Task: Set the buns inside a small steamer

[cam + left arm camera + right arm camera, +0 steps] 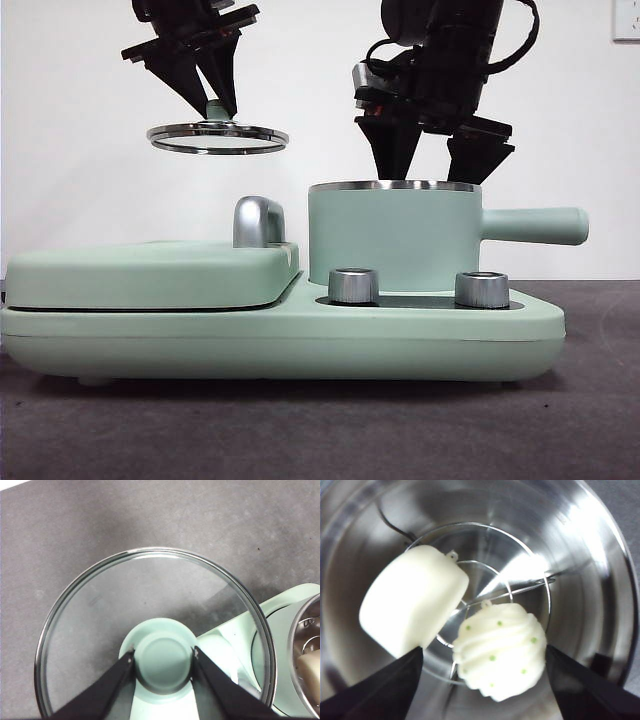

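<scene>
The mint-green small steamer [395, 238] stands on the cooker base at the right, its long handle [535, 225] pointing right. Its glass lid [218, 137] hangs in the air at the upper left, held by its green knob [164, 661] in my left gripper [218, 105]. My right gripper [432, 165] is open with its fingertips just below the steamer's rim. In the right wrist view both buns lie inside on the wire rack: the smooth cream-white block [412, 601] and the ridged dome with green flecks [498, 649]. The open jaws stand on either side of the ridged bun, apart from it.
A flat mint-green griddle lid [150, 275] with a chrome handle [258, 221] covers the left half of the cooker base [300, 340]. Two chrome dials [353, 285] [482, 289] sit in front of the steamer. Dark grey table surface lies all around.
</scene>
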`<state>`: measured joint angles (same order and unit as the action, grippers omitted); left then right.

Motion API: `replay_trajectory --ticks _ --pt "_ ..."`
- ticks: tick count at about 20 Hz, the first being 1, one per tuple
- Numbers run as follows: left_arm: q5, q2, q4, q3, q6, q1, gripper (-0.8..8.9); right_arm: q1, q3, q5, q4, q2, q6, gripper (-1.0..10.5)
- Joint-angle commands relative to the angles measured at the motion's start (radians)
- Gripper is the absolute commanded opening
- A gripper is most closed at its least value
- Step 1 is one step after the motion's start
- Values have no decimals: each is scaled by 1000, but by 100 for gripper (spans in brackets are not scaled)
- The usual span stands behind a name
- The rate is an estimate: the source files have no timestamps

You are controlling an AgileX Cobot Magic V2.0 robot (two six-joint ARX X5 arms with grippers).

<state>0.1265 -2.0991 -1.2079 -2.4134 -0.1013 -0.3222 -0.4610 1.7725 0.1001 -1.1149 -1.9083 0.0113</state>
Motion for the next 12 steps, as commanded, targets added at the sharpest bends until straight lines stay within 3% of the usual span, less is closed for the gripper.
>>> replay_trajectory --ticks 1,7,12 --pt "1 6 19 -39 8 -5 89 -6 68 -3 -18 -19 -10 396" --pt "1 6 18 -39 16 -11 89 -6 292 -3 -256 0 -20 396" --pt "1 6 17 -39 16 -37 89 -10 184 -8 -305 185 -29 396"
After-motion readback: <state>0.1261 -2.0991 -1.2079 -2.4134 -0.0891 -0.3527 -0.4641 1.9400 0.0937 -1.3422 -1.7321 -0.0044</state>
